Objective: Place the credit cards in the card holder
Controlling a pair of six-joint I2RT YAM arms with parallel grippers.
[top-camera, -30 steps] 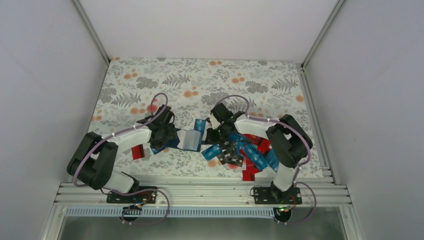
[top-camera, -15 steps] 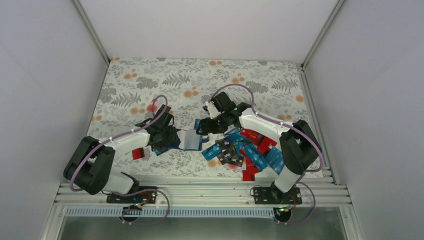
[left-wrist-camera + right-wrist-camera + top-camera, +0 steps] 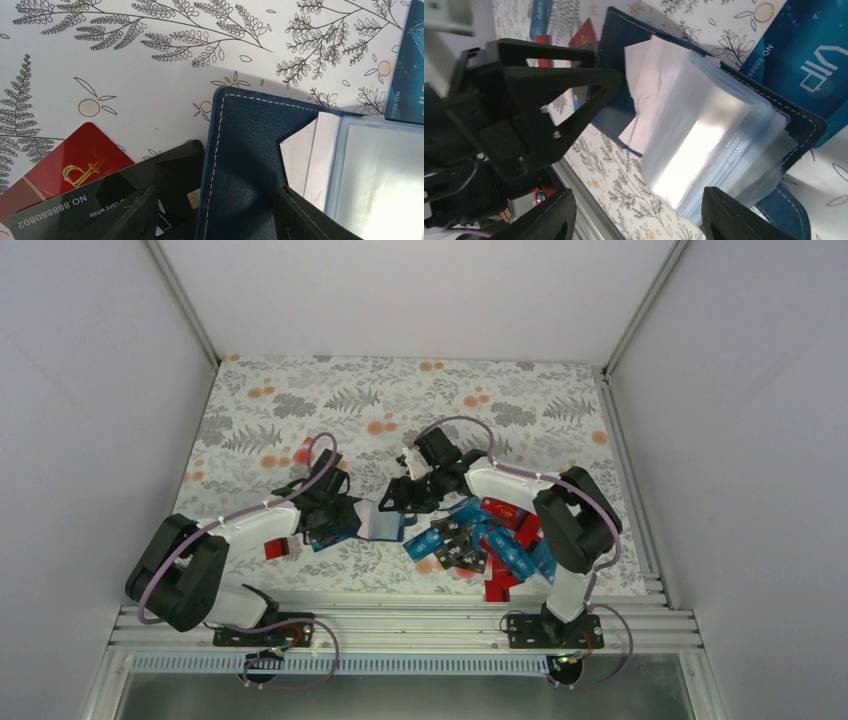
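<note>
Card holder [image 3: 379, 521] lies open on the tabletop [image 3: 300, 400] between both arms, its clear sleeves directly under the right claw [image 3: 639, 195], which hangs wide and empty. Left claw [image 3: 214, 195] straddles its navy cover, jaws spread, not pinching. Credit cards [image 3: 490, 542] heap just right of the holder, nearer the right claw.

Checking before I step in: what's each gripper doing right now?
Left gripper: open, astride the cover of the card holder.
Right gripper: open, holding nothing.
</note>
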